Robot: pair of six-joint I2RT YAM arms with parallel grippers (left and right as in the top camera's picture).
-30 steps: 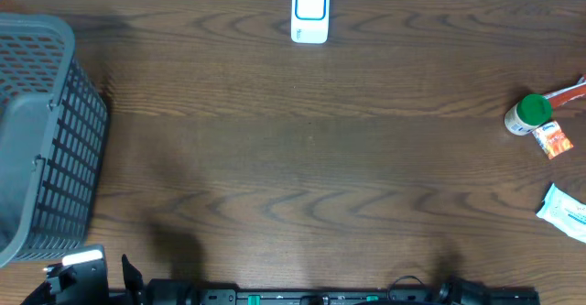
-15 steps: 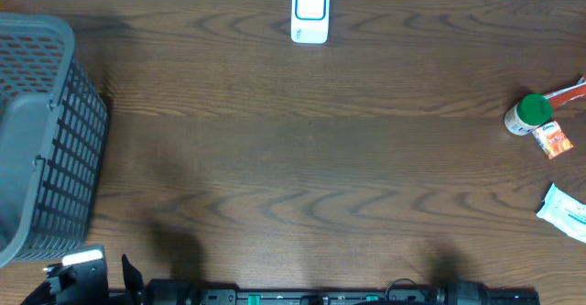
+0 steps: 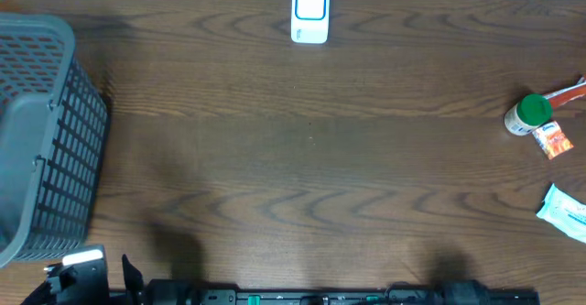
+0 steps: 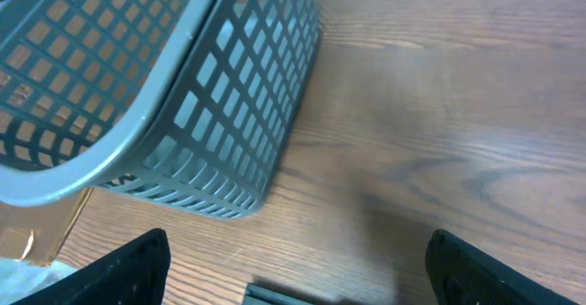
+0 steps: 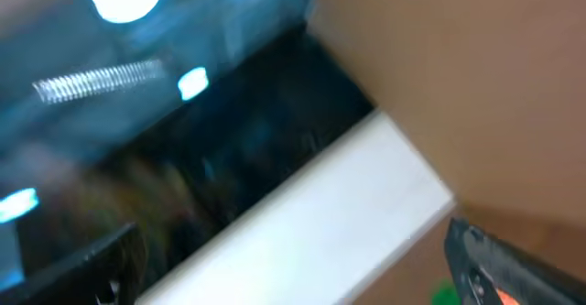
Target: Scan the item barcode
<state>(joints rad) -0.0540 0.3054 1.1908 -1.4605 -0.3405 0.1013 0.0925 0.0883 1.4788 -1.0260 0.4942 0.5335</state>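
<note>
the left pincer (image 4: 298,264) is wide open and holds nothing. it hangs over the near left corner of the table (image 3: 311,158), close to the grey basket (image 4: 183,94) but not touching it. the right pincer (image 5: 302,268) is wide open too, with nothing between its fingers. its picture is blurry, so i cannot tell what is under it. the green-lid bottle (image 3: 529,114) stands at the right edge of the table, just beside a small orange packet (image 3: 553,141), well apart from both pincers. a white pack (image 3: 564,211) lies closer to the near right corner. the white scanner (image 3: 310,13) sits at the middle of the far edge.
</note>
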